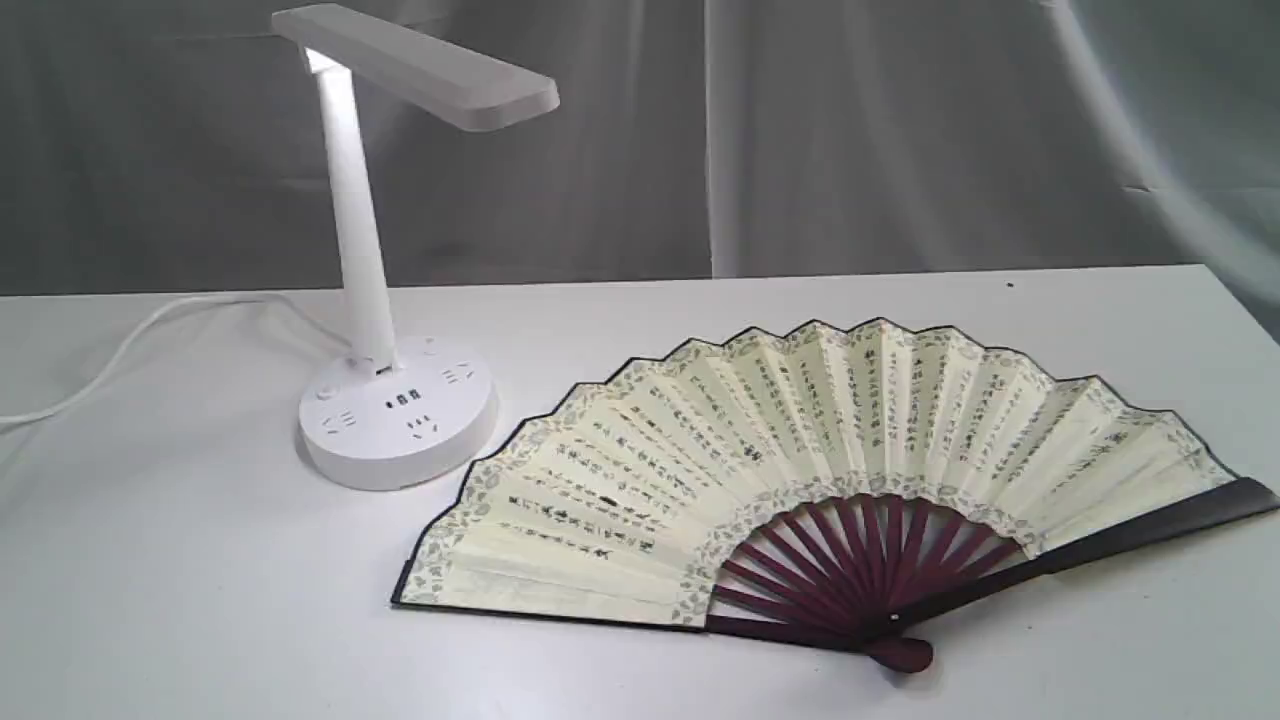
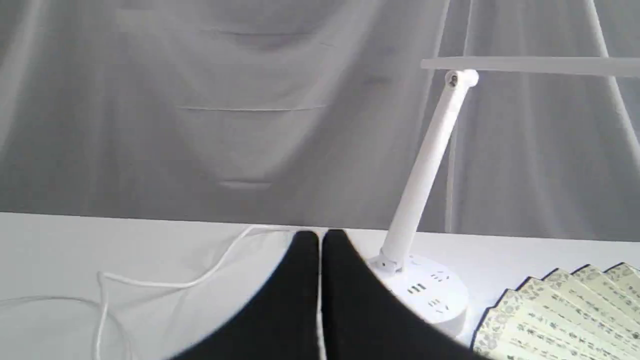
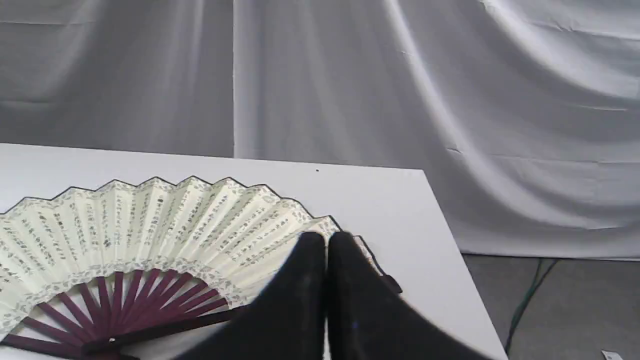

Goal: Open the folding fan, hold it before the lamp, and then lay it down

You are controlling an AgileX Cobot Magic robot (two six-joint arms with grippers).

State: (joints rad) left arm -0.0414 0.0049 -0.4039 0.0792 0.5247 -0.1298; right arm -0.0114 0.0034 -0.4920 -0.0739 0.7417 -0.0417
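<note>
The folding fan lies spread wide and flat on the white table, its cream pleats toward the back and its maroon ribs meeting at a rounded pivot near the front. To its left stands the lamp, head tilted over the table. Neither arm shows in the exterior view. In the left wrist view my left gripper is shut with nothing in it, held in front of the lamp, with the fan's edge to one side. My right gripper is shut and empty, well above the fan near its dark guard.
The lamp's white cord trails across the table to the left edge. A grey cloth backdrop hangs behind. The table's right edge drops to a grey floor with a green cable.
</note>
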